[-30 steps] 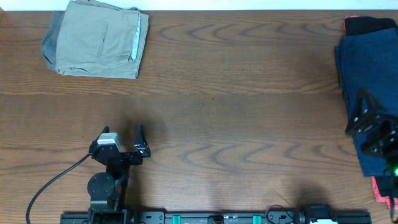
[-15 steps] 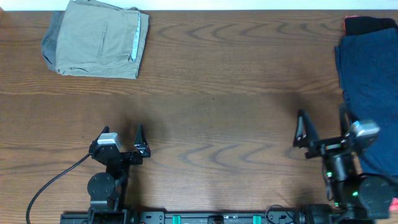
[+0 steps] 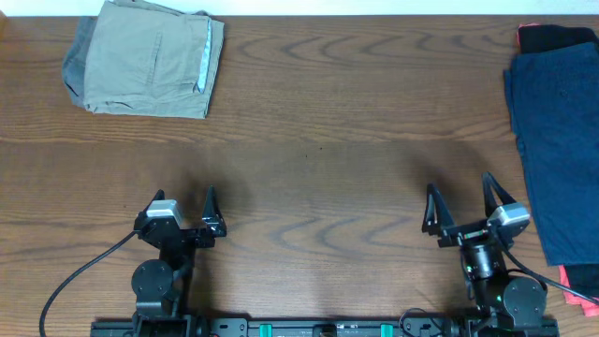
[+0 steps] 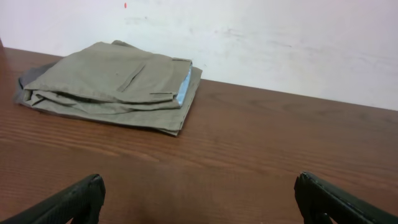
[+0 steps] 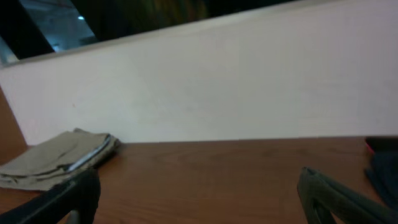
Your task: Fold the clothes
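Left gripper (image 3: 182, 201) raised at near edge of wooden table (image 3: 328, 122), jaws spread wide, empty. In left wrist view (image 4: 199, 205) dark fingers (image 4: 68, 202) only at the bottom corners, bare wood between them.

Right gripper (image 3: 460, 197) also at near edge, well apart from left one, jaws wide, holding nothing. Same in right wrist view (image 5: 199, 202): fingers (image 5: 62, 199) far apart, only tabletop between.

Folded khaki shorts (image 3: 145, 58) well ahead of left gripper and a bit to its left, at far edge of table against white wall (image 4: 280, 43). Welt pocket facing up, pale blue lining showing at the right-hand fold. Seen again in left wrist view (image 4: 112, 87), flat, not touching either claw. Grey-brown garment (image 3: 77, 65) peeking out underneath on its left side; how it is folded cannot be told.

From right gripper, khaki shorts (image 5: 56, 158) far ahead and far left, small and blurred.

Navy garment (image 3: 557, 140) just right of right gripper, running ahead of it along the right table edge, spread loosely, unfolded. Only its edge in right wrist view (image 5: 382, 168). Black garment (image 3: 557, 37) at its far end, partly under it. Red fabric (image 3: 573, 283) poking out beside right gripper's right side at the frame edge; too little visible to name.

Black cable (image 3: 70, 281) curving off behind left gripper's left side.
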`<control>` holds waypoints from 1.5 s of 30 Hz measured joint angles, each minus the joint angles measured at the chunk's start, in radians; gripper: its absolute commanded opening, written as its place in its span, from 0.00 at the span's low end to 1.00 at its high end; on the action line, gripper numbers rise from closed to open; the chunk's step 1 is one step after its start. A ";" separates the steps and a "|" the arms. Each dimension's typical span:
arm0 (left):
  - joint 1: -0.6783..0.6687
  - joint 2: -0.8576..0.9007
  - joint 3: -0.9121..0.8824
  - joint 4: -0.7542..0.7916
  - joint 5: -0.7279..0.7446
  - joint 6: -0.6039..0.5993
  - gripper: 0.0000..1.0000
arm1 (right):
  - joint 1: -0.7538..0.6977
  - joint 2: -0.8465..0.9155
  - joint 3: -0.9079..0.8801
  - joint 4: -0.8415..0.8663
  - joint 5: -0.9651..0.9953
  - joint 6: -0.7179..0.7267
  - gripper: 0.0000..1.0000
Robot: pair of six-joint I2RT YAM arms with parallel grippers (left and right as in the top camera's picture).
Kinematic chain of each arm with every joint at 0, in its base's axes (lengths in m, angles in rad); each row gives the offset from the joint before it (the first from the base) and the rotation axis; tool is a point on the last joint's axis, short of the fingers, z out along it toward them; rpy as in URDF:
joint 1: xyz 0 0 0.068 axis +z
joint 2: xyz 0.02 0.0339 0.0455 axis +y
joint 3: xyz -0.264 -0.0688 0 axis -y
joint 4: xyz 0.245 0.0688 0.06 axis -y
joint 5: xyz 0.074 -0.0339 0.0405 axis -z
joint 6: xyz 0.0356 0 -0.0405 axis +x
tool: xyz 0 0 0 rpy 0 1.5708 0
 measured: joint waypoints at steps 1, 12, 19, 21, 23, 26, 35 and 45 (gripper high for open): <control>0.000 0.000 0.000 0.000 0.000 0.000 0.98 | 0.000 0.000 -0.009 -0.001 0.008 0.000 0.99; 0.000 0.000 0.000 0.000 0.000 0.000 0.97 | 0.006 -0.007 -0.067 -0.033 0.117 0.000 0.99; 0.000 0.000 0.000 0.000 0.000 0.000 0.98 | 0.006 -0.009 -0.072 -0.172 0.154 -0.001 0.99; 0.000 0.000 0.000 0.000 0.000 0.000 0.98 | 0.006 -0.011 -0.072 -0.171 0.158 -0.001 0.99; 0.000 0.000 0.000 0.000 0.000 0.000 0.98 | 0.006 -0.011 -0.072 -0.172 0.158 -0.001 0.99; 0.000 0.000 0.000 0.000 0.000 0.000 0.98 | 0.006 -0.011 -0.072 -0.172 0.160 -0.001 0.99; 0.000 0.000 0.000 0.000 0.000 0.000 0.98 | 0.006 -0.011 -0.072 -0.172 0.161 -0.001 0.99; 0.000 0.000 0.000 0.000 0.000 0.000 0.98 | 0.006 -0.011 -0.072 -0.172 0.161 -0.001 0.99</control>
